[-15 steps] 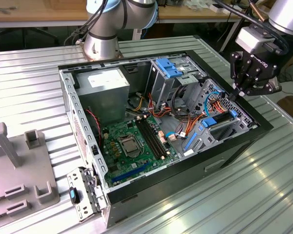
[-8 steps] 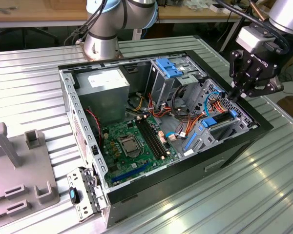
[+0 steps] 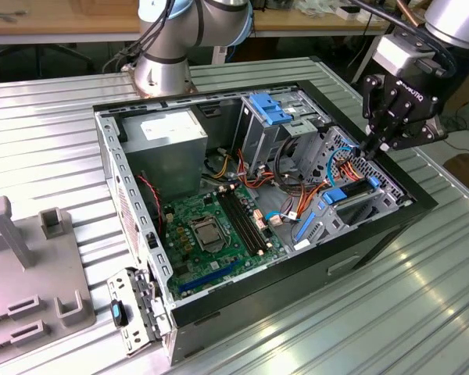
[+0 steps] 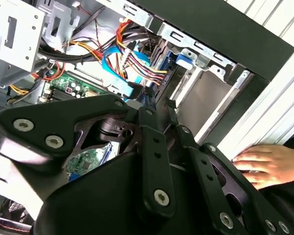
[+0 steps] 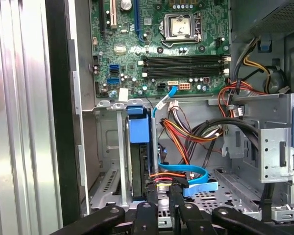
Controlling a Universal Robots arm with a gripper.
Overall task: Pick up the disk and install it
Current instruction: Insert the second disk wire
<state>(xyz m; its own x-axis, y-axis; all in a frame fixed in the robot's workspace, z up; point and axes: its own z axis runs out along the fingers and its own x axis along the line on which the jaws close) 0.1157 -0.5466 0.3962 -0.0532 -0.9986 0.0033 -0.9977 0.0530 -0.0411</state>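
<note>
**A:** What is nearest the arm's cameras?

**B:** The black gripper [image 5: 162, 198]. In the first wrist view its two fingers come together at the cable plugs beside the disk [image 5: 139, 161], which stands on edge in a slot of the drive cage [image 5: 110, 147]. The fingers [image 4: 154, 147] look nearly closed, with only a thin gap. Whether they pinch a plug, I cannot tell.

**A:** Where exactly is the disk?

**B:** Inside the open computer case [image 3: 422, 205], in the metal cage at the exterior view's right. Its blue rail tab [image 5: 138, 111] points toward the motherboard [image 5: 161, 49]. It appears seated most of the way in.

**A:** How would it handle?

**B:** My judgement: stiff, fairly heavy for its size and sensitive to knocks. The plastic rails flex a little. The rigid dark body between the rails is the safest hold, not the tabs.

**A:** And farther off?

**B:** A flat blue data cable [image 5: 196, 178] and orange-and-red power leads [image 5: 186, 134] lie just beside the disk. Beyond them are the memory slots [image 5: 183, 66]. A person's hand [image 4: 264, 164] rests on the ribbed metal table [image 3: 375, 312] outside the case wall.
</note>
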